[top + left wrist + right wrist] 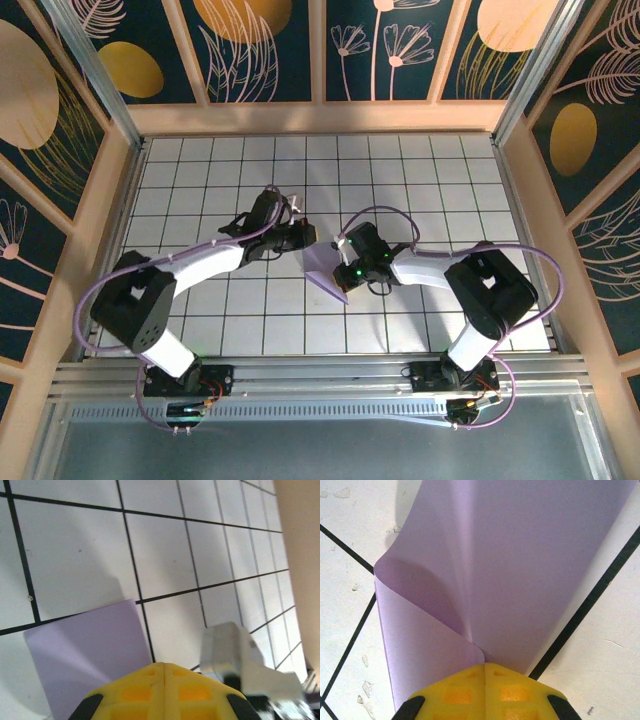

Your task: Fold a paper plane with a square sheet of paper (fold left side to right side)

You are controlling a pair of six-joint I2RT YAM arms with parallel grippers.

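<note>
White grid-tiled table (200,170) spreads bare on every side of the work. It is boxed by a wooden frame (320,118) at the far side and both flanks, well clear of the action, so there is room to swing. The left arm (200,265) and right arm (430,268) meet mid-table over the square sheet of paper (326,272), which lies near centre, partly curled up. The step in hand looks like the left-to-right fold. The right gripper (484,671) pinches a lifted flap, its loop not yet creased. The left gripper (162,672) is closed; whether it presses or nips the paper, or touches it at all, I cannot tell. Next, the flap needs laying edge to edge and the loop flattening.
</note>
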